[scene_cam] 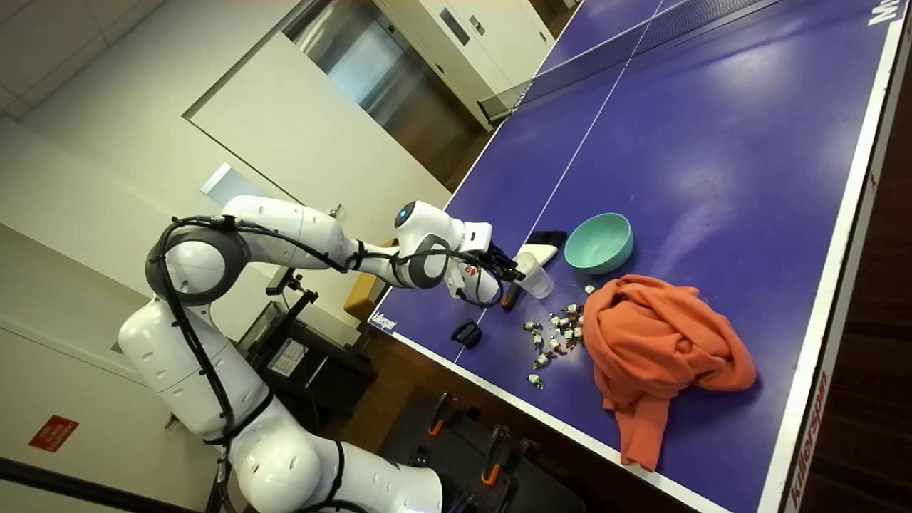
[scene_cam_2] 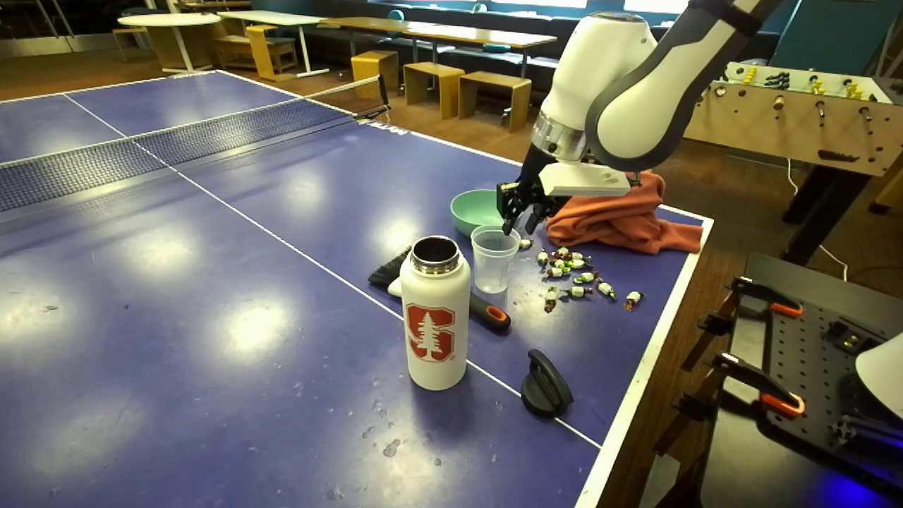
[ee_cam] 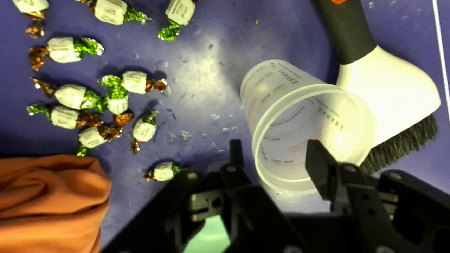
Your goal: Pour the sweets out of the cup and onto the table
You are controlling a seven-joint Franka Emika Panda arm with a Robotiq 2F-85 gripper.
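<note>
foil-wrapped white-and-green sweets (ee_cam: 70, 96) lie loose on the blue-purple table-tennis table (scene_cam: 662, 178) beside an upright, empty translucent plastic cup (scene_cam_2: 494, 264), pouring apparently done and only withdrawal left for the black gripper (ee_cam: 277, 158), jaws parted, holding nothing.

Table-tennis table (scene_cam_2: 247, 413): blue-purple, lined in white.
Cup (scene_cam_2: 494, 262): translucent whitish, lettered in red and dark grey.
Wrapped sweets (ee_cam: 70, 96): white at the middle, foil ends green and copper-brown.
Bowl (scene_cam: 598, 246): mint-green.
Sweatshirt (scene_cam: 659, 342): plain orange.
Hand brush (ee_cam: 386, 96): white, black-handled, dark-bristled.
Water bottle (scene_cam_2: 439, 289): white, shows a red-and-white tree emblem (scene_cam_2: 430, 333).
Lid (scene_cam_2: 544, 389): black.
Gripper (ee_cam: 276, 154): black.
</note>
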